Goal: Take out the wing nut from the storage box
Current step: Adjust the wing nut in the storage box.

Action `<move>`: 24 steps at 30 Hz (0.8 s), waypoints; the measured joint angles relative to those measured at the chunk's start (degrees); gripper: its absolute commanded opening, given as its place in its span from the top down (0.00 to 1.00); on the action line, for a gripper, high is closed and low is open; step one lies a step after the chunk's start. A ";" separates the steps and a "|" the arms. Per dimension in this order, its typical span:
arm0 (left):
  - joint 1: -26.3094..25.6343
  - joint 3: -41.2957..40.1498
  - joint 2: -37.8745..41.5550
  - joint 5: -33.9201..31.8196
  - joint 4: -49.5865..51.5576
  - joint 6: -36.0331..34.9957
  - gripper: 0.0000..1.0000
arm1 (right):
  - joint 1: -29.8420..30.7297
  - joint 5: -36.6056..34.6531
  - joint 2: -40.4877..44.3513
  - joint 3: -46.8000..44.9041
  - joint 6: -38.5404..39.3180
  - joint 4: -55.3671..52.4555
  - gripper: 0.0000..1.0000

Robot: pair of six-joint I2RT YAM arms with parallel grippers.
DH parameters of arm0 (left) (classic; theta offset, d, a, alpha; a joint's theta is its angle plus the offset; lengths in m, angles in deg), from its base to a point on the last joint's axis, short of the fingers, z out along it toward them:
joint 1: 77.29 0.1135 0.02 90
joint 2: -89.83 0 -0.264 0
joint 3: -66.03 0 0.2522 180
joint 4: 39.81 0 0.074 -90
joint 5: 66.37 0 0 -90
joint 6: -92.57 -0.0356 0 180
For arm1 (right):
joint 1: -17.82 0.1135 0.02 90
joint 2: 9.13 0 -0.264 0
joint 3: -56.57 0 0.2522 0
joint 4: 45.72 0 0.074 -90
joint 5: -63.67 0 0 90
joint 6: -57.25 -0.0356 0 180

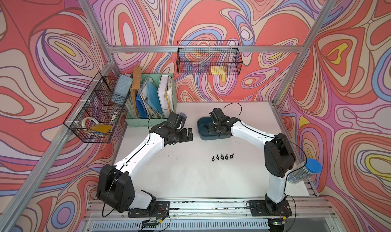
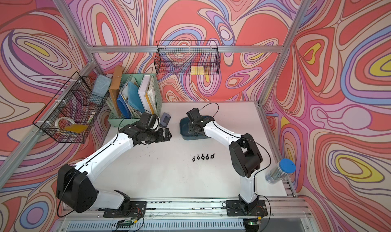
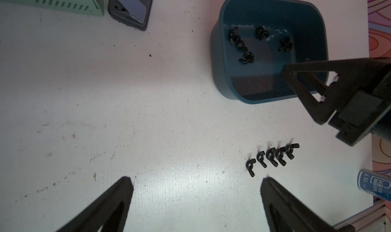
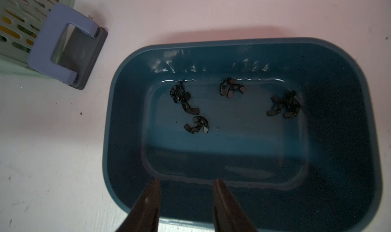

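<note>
White bench [image 1: 182, 178] is carrying the storage box [image 4: 338, 148]; wing nuts [image 4: 196, 125] are lying loose on its floor; right tool [image 4: 187, 181] is hovering above, jaws parted, empty; left tool [image 3: 196, 181] is standing wide open; nuts are likely light, rigid, slippery; pinching across the wings is advisable.

I work in a robot lab test cell dressed up as an office corner. Silver aluminium frame beams [image 1: 148, 49] carry cloth walls printed with red, pink and lilac swirls [image 1: 211, 15]. My left arm [image 1: 139, 154] and right arm [image 1: 247, 131] are bolted to a grooved metal rail [image 1: 211, 201] at the white desk [image 1: 190, 178]. A mint-green plastic file organiser [image 1: 135, 122] stuffed with folders and a black wire basket [image 1: 190, 67] hung on the frame give the office look.
</note>
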 measured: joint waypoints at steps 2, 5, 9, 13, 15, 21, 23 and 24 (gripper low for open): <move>0.00 0.81 -0.79 -0.02 0.15 -0.24 0.01 | -0.76 1.29 -2.71 1.86 0.94 0.44 0.66; 0.00 1.97 -1.90 -0.04 0.22 -0.61 0.01 | -1.90 2.89 -5.97 4.42 1.88 0.57 0.69; 0.00 3.74 -3.85 -0.17 0.33 -1.31 0.01 | -3.39 4.35 -10.05 7.89 2.84 0.46 0.70; 0.00 5.29 -5.68 -0.20 0.31 -2.03 0.01 | -4.57 5.64 -13.57 11.21 3.74 0.44 0.70; 0.00 6.10 -6.62 -0.20 0.35 -2.29 0.01 | -5.03 6.38 -15.08 12.70 4.13 0.07 0.71; 0.00 8.35 -9.33 -0.15 0.33 -3.02 0.01 | -5.77 7.82 -18.80 16.65 5.03 -0.55 0.71; 0.00 8.98 -10.08 0.20 0.33 -3.02 0.01 | -5.97 8.22 -18.97 16.76 5.01 -0.72 0.71; 0.00 9.29 -10.47 0.33 0.31 -2.99 0.01 | -6.05 8.28 -18.97 16.76 4.98 -0.83 0.71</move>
